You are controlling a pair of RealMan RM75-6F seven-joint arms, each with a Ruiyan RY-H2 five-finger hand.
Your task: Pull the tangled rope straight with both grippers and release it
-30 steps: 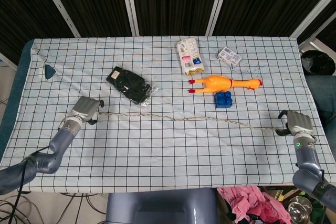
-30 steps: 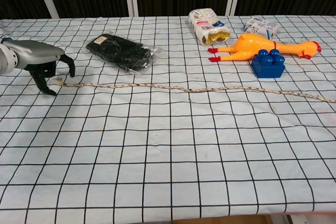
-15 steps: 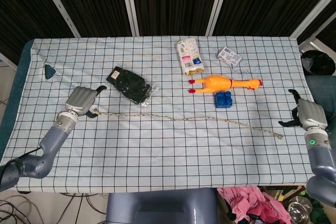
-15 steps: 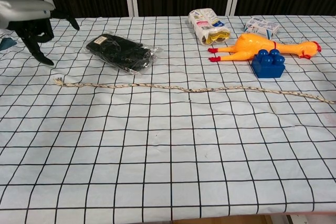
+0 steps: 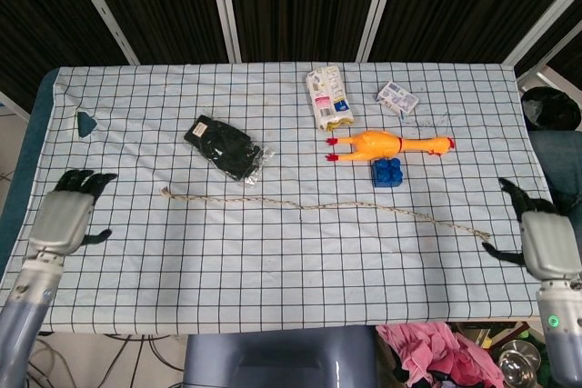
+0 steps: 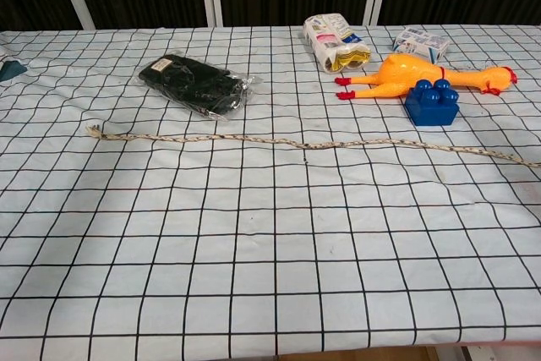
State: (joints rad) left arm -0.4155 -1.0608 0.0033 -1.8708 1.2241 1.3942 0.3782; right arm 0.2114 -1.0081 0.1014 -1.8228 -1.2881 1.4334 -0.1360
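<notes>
Looking basically done: rope [image 5: 323,206] lying straight, left hand [image 5: 64,219] and right hand [image 5: 546,243] spread wide, holding nothing; next, just parking arms.

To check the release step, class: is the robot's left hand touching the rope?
Apart. The head view shows the left hand open near the table's left edge, with bare checked cloth between it and the rope end.

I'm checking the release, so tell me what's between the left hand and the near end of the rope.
Only bare checked tablecloth. In the head view, the left hand sits apart from the rope, with nothing lying between them.
</notes>
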